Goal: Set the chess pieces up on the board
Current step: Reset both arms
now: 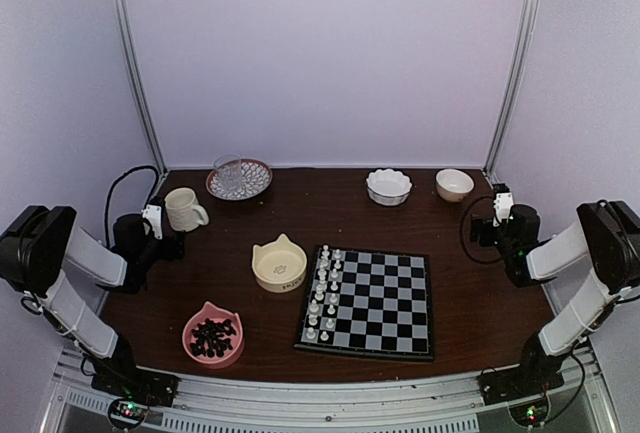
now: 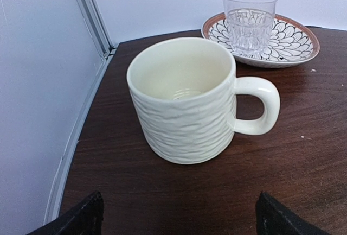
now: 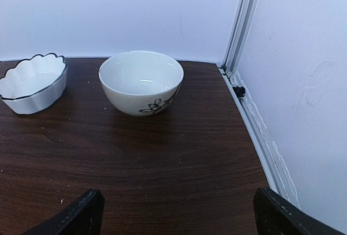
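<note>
The chessboard (image 1: pixel 375 303) lies at the table's near middle. Several white chess pieces (image 1: pixel 322 293) stand upright in its two leftmost columns. A pink bowl (image 1: pixel 213 334) left of the board holds several black pieces. My left gripper (image 1: pixel 157 221) is open and empty at the far left, just before a cream mug (image 2: pixel 184 99). My right gripper (image 1: pixel 500 208) is open and empty at the far right, facing a round white bowl (image 3: pixel 141 82). The board and pieces are out of both wrist views.
A yellow cat-ear bowl (image 1: pixel 279 264) stands left of the board. A patterned plate (image 1: pixel 239 179) with a clear glass (image 2: pixel 249 20) sits at the back left. A scalloped white bowl (image 1: pixel 388 186) sits at the back right. Walls and metal rails close in both sides.
</note>
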